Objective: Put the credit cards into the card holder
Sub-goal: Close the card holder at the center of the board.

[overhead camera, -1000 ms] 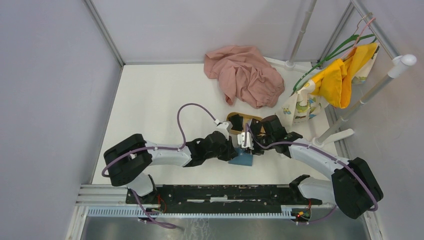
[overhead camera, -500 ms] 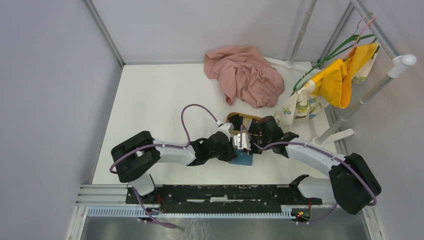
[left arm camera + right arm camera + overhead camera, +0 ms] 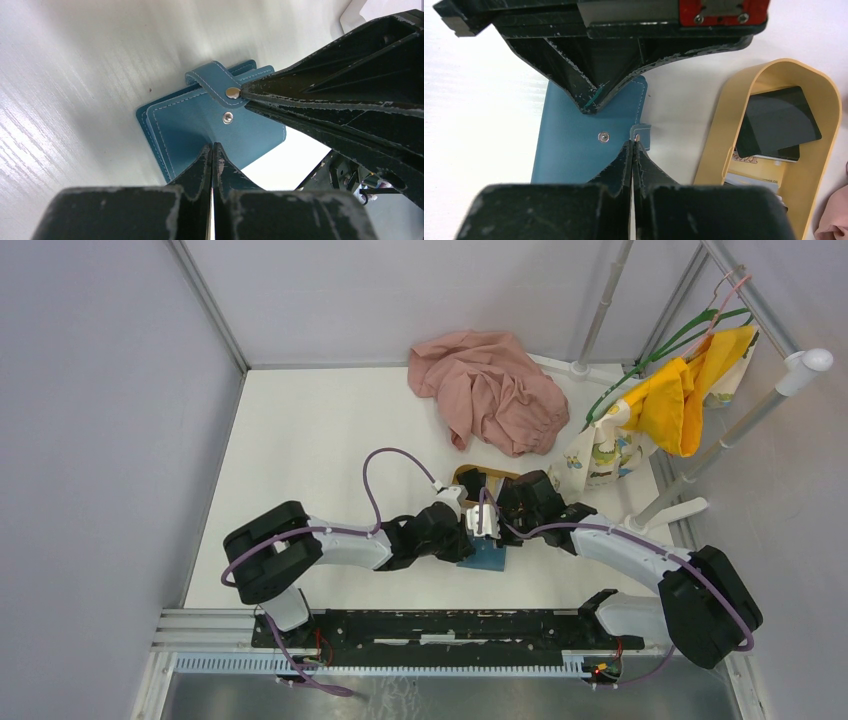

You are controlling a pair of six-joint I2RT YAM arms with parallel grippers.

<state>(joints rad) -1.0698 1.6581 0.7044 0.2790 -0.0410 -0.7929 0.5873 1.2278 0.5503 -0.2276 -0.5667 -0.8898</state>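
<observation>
The teal-blue card holder (image 3: pixel 490 560) lies flat on the white table between my two grippers. Its snap strap (image 3: pixel 215 80) stands lifted off the stud (image 3: pixel 227 117) on the cover. My right gripper (image 3: pixel 632 142) is shut on the end of that strap. My left gripper (image 3: pixel 214 146) is shut on the card holder's cover from the opposite side, and a teal sliver shows between its fingertips (image 3: pixel 585 101). Black credit cards (image 3: pixel 779 120) lie in the tan oval tray (image 3: pixel 819 165), just behind the card holder.
A crumpled pink cloth (image 3: pixel 490 390) lies at the back of the table. At the right a yellow garment (image 3: pixel 690 390) hangs on a white rack, whose foot (image 3: pixel 670 512) stands near the right arm. The tan tray (image 3: pixel 478 478) is partly hidden by the arms.
The right gripper has moved a little left onto the strap and shut. The left arm has shifted slightly right and its jaws are shut. The card holder has stayed in place.
</observation>
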